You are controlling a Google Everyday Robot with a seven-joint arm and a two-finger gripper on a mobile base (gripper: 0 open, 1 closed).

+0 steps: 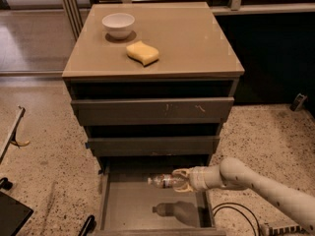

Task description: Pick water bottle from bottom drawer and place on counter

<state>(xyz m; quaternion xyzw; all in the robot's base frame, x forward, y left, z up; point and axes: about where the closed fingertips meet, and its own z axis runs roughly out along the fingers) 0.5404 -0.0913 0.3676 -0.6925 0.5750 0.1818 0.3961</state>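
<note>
The tool [178, 181] pinches one end of the water bottle [160, 181], which hangs level above the floor of the open bottom drawer [128, 205]. On the tabletop [197, 43], a white bowl [118, 24] sits near the far left corner, with a yellow sponge [142, 53] beside it.

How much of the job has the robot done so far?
Done: the drawer is open and the gripper, down inside it, grips the bottle. In hand: the bottle hangs above the drawer floor, its shadow below. Left: lift it up and set it on the counter, where a bowl and sponge sit.
</note>
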